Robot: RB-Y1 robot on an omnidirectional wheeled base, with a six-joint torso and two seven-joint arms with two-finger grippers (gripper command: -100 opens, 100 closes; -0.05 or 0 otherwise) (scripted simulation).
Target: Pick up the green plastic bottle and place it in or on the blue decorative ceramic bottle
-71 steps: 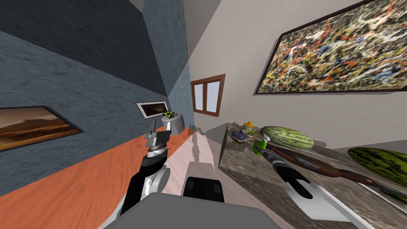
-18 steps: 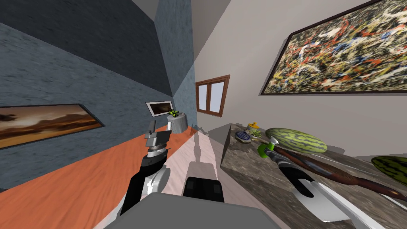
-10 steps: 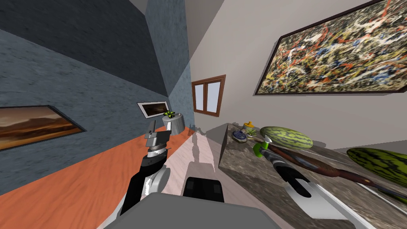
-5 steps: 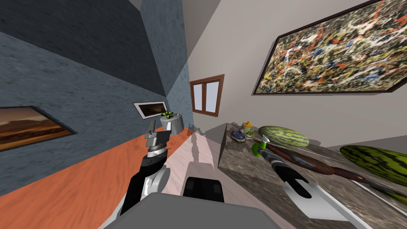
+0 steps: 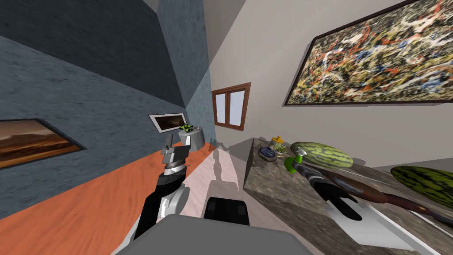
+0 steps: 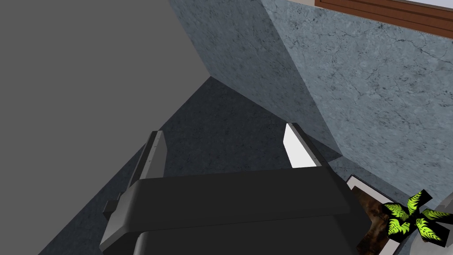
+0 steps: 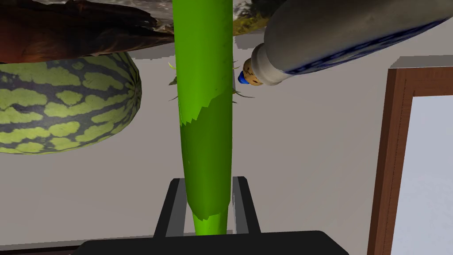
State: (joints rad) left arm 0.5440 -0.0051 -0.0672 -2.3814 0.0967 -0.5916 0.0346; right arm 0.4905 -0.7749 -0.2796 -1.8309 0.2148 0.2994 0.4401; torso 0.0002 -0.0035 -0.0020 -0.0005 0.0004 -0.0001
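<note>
Our left gripper (image 6: pixel 223 129) stands spread and empty. Our right gripper (image 7: pixel 207 186) pinches the single green bottle (image 7: pixel 204 88) by one end, above the counter (image 5: pixel 274 186). We judge the bottle light, stiff and slick, so a mid-body hold is safer. Beyond it lie one blue-patterned bottle (image 7: pixel 336 35) and two watermelons (image 5: pixel 321 154).

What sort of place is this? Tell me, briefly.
Likely a room in a house: a large abstract painting and a wood-framed window on the walls, and a stone-topped counter holding a watermelon.
</note>
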